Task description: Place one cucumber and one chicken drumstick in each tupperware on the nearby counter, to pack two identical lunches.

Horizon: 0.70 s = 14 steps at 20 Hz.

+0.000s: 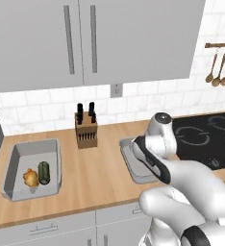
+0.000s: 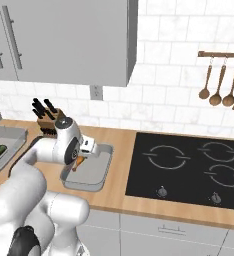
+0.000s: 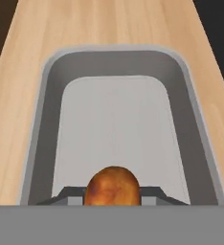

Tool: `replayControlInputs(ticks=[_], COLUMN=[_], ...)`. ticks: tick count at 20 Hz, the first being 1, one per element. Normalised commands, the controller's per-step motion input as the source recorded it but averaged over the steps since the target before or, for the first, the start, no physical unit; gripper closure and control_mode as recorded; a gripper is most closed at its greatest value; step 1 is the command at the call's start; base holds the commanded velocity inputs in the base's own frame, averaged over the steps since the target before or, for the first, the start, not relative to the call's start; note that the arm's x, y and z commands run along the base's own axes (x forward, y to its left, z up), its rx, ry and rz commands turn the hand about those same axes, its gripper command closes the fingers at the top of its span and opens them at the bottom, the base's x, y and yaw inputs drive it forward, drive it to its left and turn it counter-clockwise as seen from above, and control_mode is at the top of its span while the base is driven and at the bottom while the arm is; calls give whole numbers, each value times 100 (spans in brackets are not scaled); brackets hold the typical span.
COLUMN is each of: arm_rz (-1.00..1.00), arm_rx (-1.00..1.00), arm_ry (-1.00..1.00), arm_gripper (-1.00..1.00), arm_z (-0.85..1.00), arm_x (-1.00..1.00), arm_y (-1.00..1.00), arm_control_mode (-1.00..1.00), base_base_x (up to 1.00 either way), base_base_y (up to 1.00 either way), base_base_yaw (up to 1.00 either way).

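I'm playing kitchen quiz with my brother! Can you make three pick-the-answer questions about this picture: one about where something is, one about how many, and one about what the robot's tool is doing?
1. Where is the cucumber?
A. in the left box
B. on the cooktop
C. beside the knife block

2. How many grey boxes sit on the counter?
A. one
B. two
C. four

3. What is the tool doing?
A. hanging open
B. shut on a drumstick
C. gripping a spoon

Answers:
1. A: the cucumber lies in the left box next to a drumstick.
2. B: one box stands left of the knife block, and the second box stands by the cooktop.
3. B: the held drumstick sits between the fingers above the second box.
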Motion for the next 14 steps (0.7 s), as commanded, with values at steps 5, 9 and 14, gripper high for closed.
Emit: replayControlInputs(ticks=[5,9,14], arm_rz=[0,0,0], arm_rx=[0,0,0], arm_ry=[-2,-3,0], arm_gripper=[-100,-100,-100], arm_z=[-43,-13,4], arm_x=[53,36,-3], arm_y=[-1,0,0], arm_control_mode=[-100,-100,-100], base_base_x=[0,0,0], base_base_y=[0,0,0], base_base_yaw=[0,0,0])
